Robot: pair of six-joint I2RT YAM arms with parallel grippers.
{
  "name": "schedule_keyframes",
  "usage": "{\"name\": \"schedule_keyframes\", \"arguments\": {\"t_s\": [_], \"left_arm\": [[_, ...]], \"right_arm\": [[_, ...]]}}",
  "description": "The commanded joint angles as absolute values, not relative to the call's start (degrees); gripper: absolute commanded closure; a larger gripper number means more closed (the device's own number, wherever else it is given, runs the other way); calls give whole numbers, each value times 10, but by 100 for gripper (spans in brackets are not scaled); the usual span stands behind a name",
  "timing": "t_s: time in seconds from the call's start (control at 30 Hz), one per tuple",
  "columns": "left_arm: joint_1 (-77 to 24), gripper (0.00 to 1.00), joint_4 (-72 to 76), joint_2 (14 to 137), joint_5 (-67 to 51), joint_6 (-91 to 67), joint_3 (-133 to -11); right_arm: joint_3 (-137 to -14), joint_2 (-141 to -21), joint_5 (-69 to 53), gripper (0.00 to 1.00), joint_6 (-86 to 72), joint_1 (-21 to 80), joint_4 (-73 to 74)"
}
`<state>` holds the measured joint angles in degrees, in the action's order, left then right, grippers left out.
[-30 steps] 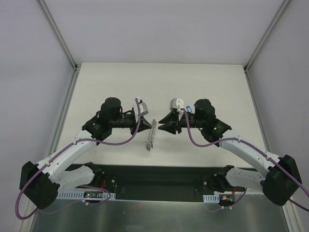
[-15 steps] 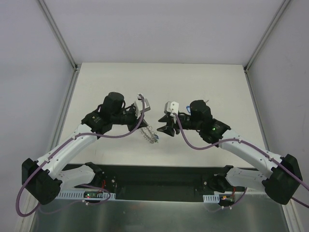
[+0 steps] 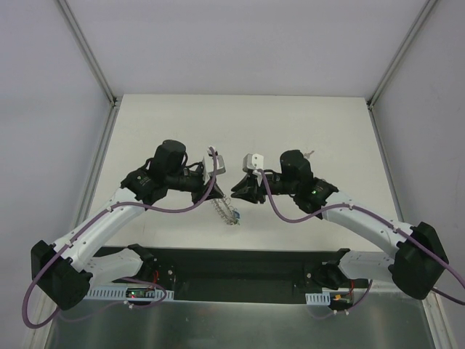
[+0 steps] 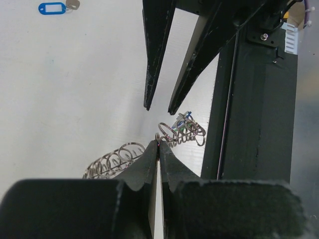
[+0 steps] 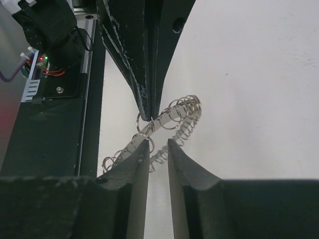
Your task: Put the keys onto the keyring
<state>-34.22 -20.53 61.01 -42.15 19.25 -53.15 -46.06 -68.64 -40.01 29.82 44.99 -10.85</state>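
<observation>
The keyring (image 3: 227,209), a grey metal loop edged with small wire rings, hangs off the table from my left gripper (image 3: 218,191). In the left wrist view my left gripper (image 4: 158,143) is shut on one small wire ring at the edge of the keyring (image 4: 115,158). My right gripper (image 3: 237,192) faces it, open, fingertips just at the ring. In the right wrist view my right gripper (image 5: 158,144) has a narrow gap, with the keyring (image 5: 175,115) just beyond its tips. One key with a blue tag (image 4: 52,8) lies on the table. The black-headed key is out of view.
The white table (image 3: 240,123) ends in a dark trough (image 3: 240,265) at the near edge. Grey walls with metal rails (image 3: 98,145) close off the left and right sides. A small object (image 3: 311,153) lies behind my right arm.
My right gripper has closed in on my left one. My left gripper has carried the keyring slightly toward the near edge. My right gripper has moved left up to the ring.
</observation>
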Motion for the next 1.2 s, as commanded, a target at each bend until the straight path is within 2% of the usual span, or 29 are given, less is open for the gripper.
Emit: {"name": "schedule_keyframes", "arguments": {"t_s": [0.0, 0.07, 0.2, 0.43, 0.63, 0.93, 1.17], "left_arm": [[-351, 100, -195, 599, -472, 210, -553], [-351, 100, -195, 599, -476, 212, -552], [-352, 100, -195, 596, -478, 214, -552], [-353, 100, -195, 593, -482, 214, -551], [-353, 100, -195, 595, -468, 214, -551], [-354, 100, -194, 600, -454, 214, -549], [-356, 100, -191, 599, -457, 212, -548]], "right_arm": [[-472, -700, -453, 78, 286, 458, -158], [-475, -709, -455, 80, 286, 463, -158], [-482, -722, -463, 91, 285, 468, -157], [-486, -727, -467, 97, 285, 472, -157], [-488, -715, -465, 94, 289, 475, -141], [-479, -685, -428, 84, 289, 475, -117], [-486, -697, -431, 83, 284, 475, -119]]}}
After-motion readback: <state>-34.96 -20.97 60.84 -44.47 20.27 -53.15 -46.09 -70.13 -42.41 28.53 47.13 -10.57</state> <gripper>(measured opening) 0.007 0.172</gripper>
